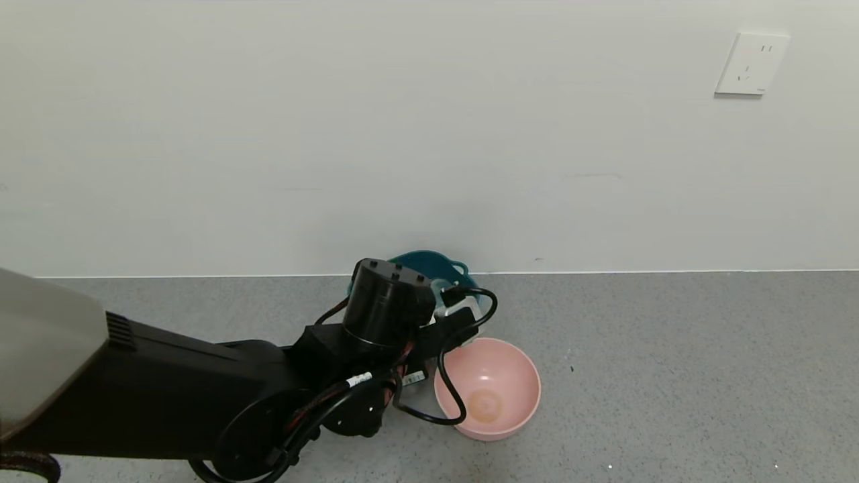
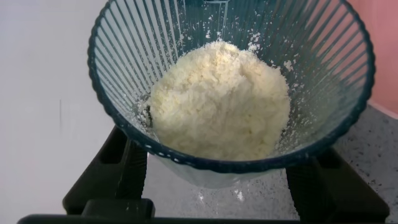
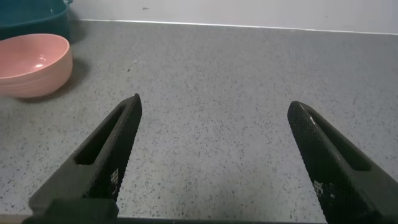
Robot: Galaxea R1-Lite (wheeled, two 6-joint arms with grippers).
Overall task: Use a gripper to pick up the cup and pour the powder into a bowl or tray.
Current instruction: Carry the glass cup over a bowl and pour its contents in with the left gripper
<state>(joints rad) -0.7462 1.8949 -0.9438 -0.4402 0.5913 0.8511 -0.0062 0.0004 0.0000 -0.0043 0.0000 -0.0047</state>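
Note:
My left gripper (image 1: 451,303) is shut on the cup (image 2: 230,87), a ribbed pale blue-green cup held between the two black fingers (image 2: 118,168). The cup holds a cream heap of powder (image 2: 221,102) that lies against its lower wall. In the head view the arm's wrist hides most of the cup, which hangs just behind the far left rim of the pink bowl (image 1: 496,386). The bowl has a brownish spot at its bottom, and a pink strip of it shows in the left wrist view (image 2: 380,50). My right gripper (image 3: 214,143) is open and empty over the counter, away from the bowl (image 3: 31,62).
A dark teal tray (image 1: 429,265) stands against the wall just behind the left gripper; it also shows in the right wrist view (image 3: 31,18). The grey speckled counter (image 1: 671,369) stretches to the right of the bowl. A white wall runs along the back.

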